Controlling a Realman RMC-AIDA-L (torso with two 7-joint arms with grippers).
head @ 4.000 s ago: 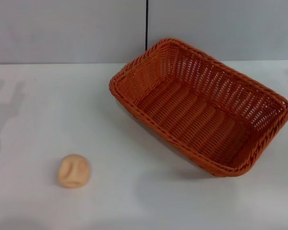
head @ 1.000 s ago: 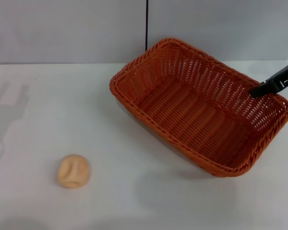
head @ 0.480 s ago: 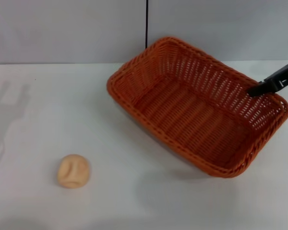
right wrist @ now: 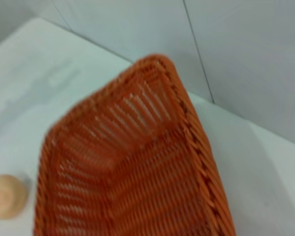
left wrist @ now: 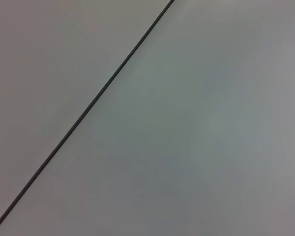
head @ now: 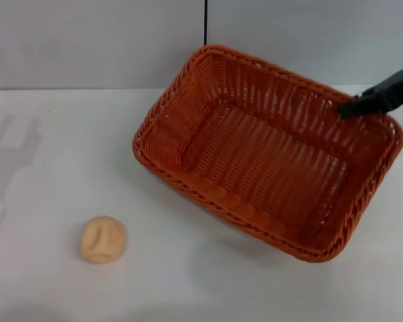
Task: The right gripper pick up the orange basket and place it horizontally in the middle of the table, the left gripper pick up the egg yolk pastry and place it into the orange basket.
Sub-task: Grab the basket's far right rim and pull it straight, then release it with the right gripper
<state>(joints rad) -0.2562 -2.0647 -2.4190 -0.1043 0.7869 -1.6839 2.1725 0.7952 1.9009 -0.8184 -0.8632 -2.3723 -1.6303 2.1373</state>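
Note:
The orange basket point(head: 169, 127) sits right of centre on the white table point(head: 54, 154), turned and tipped with its far right corner raised. My right gripper point(head: 347, 109) reaches in from the right edge and is shut on the basket's far right rim. In the right wrist view the basket point(right wrist: 137, 162) fills the lower frame, seen along its length. The egg yolk pastry point(head: 103, 239) lies alone at the front left, well apart from the basket, and shows small in the right wrist view point(right wrist: 5, 196). My left gripper is out of view; its wrist camera sees only wall.
A grey wall with a dark vertical seam point(head: 205, 27) stands right behind the table's far edge. White tabletop stretches between pastry and basket and along the front. A faint arm shadow point(head: 13, 144) falls on the far left.
The basket has swung and tipped: its near left corner moved left and its far end rose toward the wall. The right gripper came in within the last seconds and now lifts slightly.

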